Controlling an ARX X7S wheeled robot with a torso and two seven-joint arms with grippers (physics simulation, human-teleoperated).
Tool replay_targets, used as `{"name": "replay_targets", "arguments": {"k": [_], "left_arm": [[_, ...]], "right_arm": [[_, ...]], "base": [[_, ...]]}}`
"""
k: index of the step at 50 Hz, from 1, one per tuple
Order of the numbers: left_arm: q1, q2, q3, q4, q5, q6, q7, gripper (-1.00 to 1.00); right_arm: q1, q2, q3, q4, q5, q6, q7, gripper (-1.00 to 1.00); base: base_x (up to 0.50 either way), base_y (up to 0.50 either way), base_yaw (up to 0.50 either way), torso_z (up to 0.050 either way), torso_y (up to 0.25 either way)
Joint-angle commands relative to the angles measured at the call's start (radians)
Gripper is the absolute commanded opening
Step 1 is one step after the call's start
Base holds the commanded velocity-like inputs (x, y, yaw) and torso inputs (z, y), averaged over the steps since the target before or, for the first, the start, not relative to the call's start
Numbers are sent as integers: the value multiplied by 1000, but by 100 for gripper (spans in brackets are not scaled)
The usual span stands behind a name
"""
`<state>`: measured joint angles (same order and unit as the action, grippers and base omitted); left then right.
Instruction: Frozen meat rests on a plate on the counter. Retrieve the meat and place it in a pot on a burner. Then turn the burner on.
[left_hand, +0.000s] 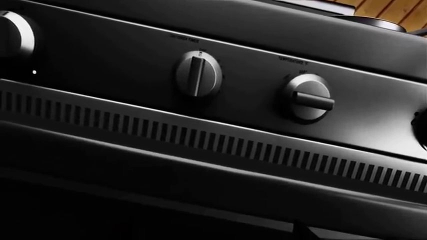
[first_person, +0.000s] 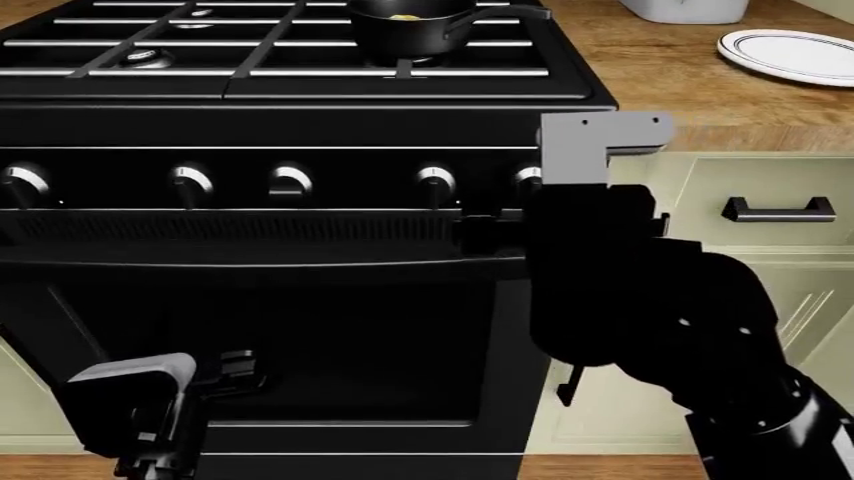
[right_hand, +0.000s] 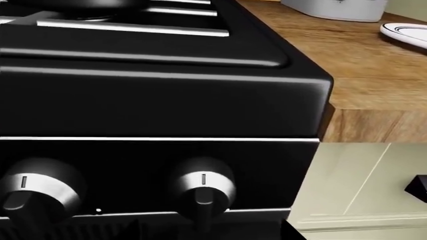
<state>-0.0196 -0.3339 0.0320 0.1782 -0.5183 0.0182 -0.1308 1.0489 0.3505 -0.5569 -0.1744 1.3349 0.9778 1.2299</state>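
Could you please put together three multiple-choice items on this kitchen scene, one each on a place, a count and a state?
1. Where does the pot stand?
A. On the range's grates
B. On the wood counter
C. On the plate

2. How many knobs does the head view show along the range's front panel?
A. Two
B. Five
C. Eight

3. What is on the plate?
A. The pot
B. Nothing that can be seen
C. A spoon

Answers: 1 A, the pot sits over a burner with something yellowish inside. 2 B, five silver knobs line the panel, the last one half hidden by the right arm. 3 B, the visible part is bare white.
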Motion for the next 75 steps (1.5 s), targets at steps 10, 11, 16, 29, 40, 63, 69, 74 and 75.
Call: {"name": "replay_targets", "arguments": {"k": [10,11,16,29,40,63,69,74,75], "left_arm": [[-1,-4,6,-8,-2,1,-2,100],[-1,-4,6,-8,-2,2,-2,100],[-2,-5,8,-12,-3,2,-2,100],[-8,-6,12,-23,-5,-1,-5,100],[-13,-7,14,-30,-5,0,-8,100],[-16,-10,17,-36,-11,2,-13,100],[-17,-11,19,-39,-11,2,-13,100],[-17,-11,20,-42,-11,4,-13,100],[-17,-11,20,-42,-11,4,-14,100]], "right_arm": [[15,-6,-22,54,-34,-17,-50,100],[15,-6,-22,56,-35,-17,-52,100],[16,-5,-26,72,-43,-22,-62,100],[31,-11,-40,130,-64,-31,-99,100],[47,-14,-52,170,-84,-37,-127,100],[63,-24,-76,221,-106,-47,-172,100],[66,-26,-81,234,-114,-53,-181,100],[67,-26,-83,238,-117,-56,-185,100],[67,-25,-84,239,-117,-57,-185,100]], "base": [[0,0,0,0,0],[0,0,0,0,0],[0,0,0,0,0],[0,0,0,0,0],[0,0,0,0,0],[0,0,0,0,0],[0,0,0,0,0],[0,0,0,0,0],[0,0,0,0,0]]}}
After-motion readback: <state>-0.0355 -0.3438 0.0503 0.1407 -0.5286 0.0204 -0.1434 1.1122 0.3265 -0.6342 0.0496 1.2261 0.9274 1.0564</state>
